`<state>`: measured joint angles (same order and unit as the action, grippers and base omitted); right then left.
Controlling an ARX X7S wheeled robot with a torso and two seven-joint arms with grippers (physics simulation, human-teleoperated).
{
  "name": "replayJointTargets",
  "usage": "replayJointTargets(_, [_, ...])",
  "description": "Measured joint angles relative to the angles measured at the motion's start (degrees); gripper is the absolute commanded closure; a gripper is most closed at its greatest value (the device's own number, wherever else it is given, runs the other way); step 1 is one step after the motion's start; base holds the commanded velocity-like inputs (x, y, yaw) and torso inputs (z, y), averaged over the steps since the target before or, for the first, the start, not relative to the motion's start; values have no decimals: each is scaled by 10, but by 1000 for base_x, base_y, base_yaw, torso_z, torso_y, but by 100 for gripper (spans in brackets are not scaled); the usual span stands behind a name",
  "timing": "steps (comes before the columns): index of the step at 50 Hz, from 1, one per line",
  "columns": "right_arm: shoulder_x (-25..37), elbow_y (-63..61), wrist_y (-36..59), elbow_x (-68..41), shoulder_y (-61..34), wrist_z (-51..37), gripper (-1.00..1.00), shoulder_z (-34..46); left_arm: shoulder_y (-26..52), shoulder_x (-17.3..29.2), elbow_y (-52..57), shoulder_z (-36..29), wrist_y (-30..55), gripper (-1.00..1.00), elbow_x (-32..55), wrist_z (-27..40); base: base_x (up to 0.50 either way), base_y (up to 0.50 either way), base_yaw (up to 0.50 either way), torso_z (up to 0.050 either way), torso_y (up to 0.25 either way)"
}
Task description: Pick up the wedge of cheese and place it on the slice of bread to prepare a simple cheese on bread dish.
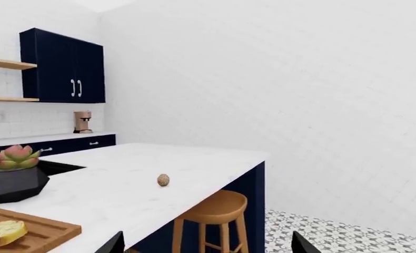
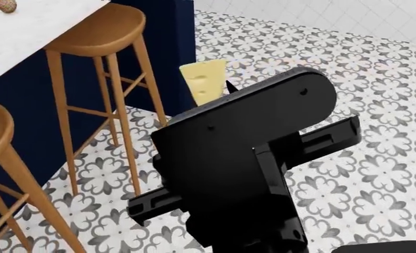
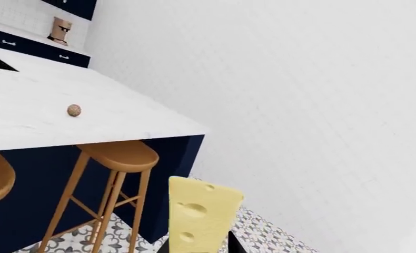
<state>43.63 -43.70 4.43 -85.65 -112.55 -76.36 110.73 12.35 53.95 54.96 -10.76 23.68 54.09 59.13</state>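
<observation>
Cheese wedge (image 3: 199, 216) stands upright, pinched in the right gripper (image 3: 197, 247) above the patterned floor (image 2: 376, 63) beside a stool (image 3: 117, 158). Bread slice (image 1: 1, 232) lies on a wooden board (image 1: 43, 234) at the counter's (image 1: 124, 184) near edge — left gripper (image 1: 206, 245) fingers spread apart.

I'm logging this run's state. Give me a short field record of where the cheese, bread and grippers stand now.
cheese: wedge of cheese upright in the right gripper, off the counter, above the patterned floor
bread: slice of bread lying on the wooden board, on the white counter
left gripper: left gripper open, holding nothing
placement: not yet done
</observation>
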Motion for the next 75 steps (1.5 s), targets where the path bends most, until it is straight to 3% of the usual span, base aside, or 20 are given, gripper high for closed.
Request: replayJointTargets(75, [-10, 8, 17, -6, 4, 21, 100, -31, 19, 8, 9, -26, 7, -100, -17, 8, 0, 0, 500, 0, 0])
